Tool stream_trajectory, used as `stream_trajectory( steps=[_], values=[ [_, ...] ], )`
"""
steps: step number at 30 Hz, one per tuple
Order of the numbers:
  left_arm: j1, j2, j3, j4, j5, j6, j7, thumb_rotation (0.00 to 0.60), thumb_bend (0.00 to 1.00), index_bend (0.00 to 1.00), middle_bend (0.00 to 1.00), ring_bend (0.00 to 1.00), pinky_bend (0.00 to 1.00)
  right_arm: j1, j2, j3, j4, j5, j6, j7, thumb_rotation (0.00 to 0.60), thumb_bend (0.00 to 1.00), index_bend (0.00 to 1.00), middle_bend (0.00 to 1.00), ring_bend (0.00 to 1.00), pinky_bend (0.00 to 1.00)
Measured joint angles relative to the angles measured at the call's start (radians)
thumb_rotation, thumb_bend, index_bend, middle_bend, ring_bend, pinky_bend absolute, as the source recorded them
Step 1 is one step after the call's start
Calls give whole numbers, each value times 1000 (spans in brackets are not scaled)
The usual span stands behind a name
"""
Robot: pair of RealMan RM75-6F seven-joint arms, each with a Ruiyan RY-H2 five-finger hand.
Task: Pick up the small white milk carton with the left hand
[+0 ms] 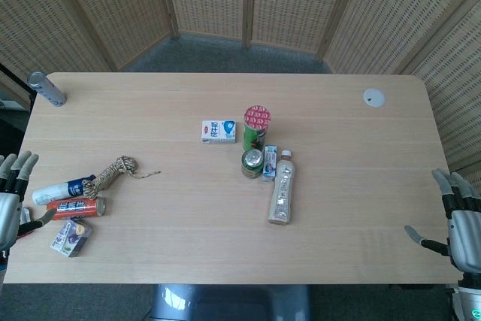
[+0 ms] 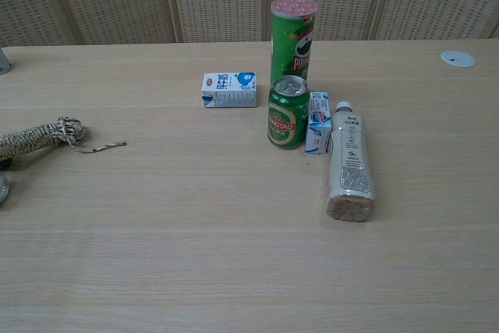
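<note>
— While both hands sit at the worktop's [image 1: 225,253] near corners, what fills the middle?

— A tight cluster. Largest is the pale bottle [image 1: 281,195] lying on its side, cap toward the far edge. Then the green chip tube [image 1: 256,127] standing upright, the green can [image 1: 252,163] in front of it, and a little blue-and-white carton [image 1: 269,162] lying wedged between can and bottle.

— And the small white milk carton [image 1: 218,131]?

— Lying flat just left of the chip tube, apart from it, near the worktop's centre. Its long axis runs left to right, parallel to the far edge, with the blue patch at its right end, toward the tube. Nothing touches it.

— The hands?

— The left hand [image 1: 9,204] is at the left edge, fingers spread wide, holding nothing, well apart from the carton. The right hand [image 1: 460,219] is at the right edge, likewise wide with nothing in it.

— Do the views differ?

— The head view alone shows both hands, plus the left-side pile: a white tube [image 1: 64,189], a red can [image 1: 77,207] and a small box [image 1: 71,237], and the grey cylinder [image 1: 46,89] at the far left corner. The chest view shows the carton's printed front face and the labels of the can and the chip tube. The rope bundle [image 1: 113,171] and the round white disc [image 1: 373,97] appear in both.
</note>
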Motion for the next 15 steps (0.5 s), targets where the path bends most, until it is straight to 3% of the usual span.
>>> stream_trajectory(
  steps=[9, 15],
  values=[
    [-10, -7, 3, 9, -20, -53, -14, 600, 0, 0, 0, 0, 0, -2, 0, 3, 1, 19, 1, -13, 574, 0, 0, 0, 0, 0],
    [-67, -31, -26, 17, -66, -148, 2, 600, 0, 0, 0, 0, 0, -4, 4, 23, 6, 66, 5, -2, 574, 0, 0, 0, 0, 0]
  ],
)
